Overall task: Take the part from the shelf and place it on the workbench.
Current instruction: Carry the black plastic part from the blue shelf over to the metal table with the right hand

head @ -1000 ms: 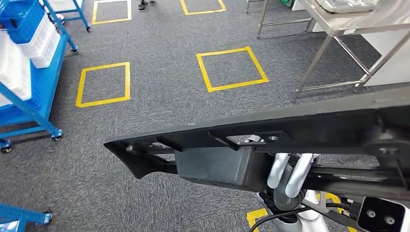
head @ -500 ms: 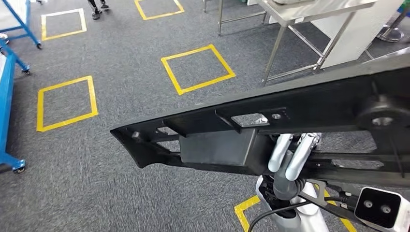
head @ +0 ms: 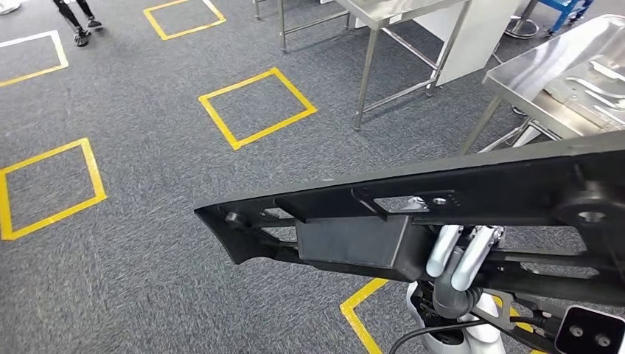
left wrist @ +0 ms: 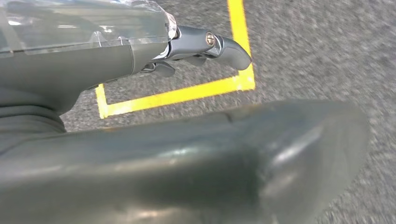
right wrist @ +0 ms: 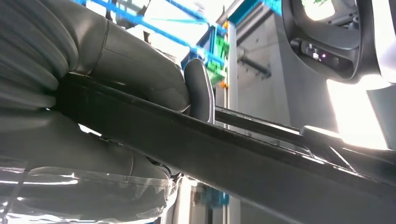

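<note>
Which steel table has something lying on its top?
The steel workbench at the head view's right edge: pale metal sheet parts lie on it. The steel table farther off at the top shows a bare top, as far as visible.

I'm in a factory-style workshop or test lab: grey carpet floor [head: 147, 243] w/ yellow tape squares [head: 256, 107] marking stations, stainless steel workbenches [head: 567, 70] on metal legs, blue shelving frames [right wrist: 154, 28] nearby.

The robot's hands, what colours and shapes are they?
The left hand has a grey ribbed cover, clear plastic casing and a shiny metal fingertip. The right hand has the same grey ribbed cover and a thick, rounded grey thumb.
</note>
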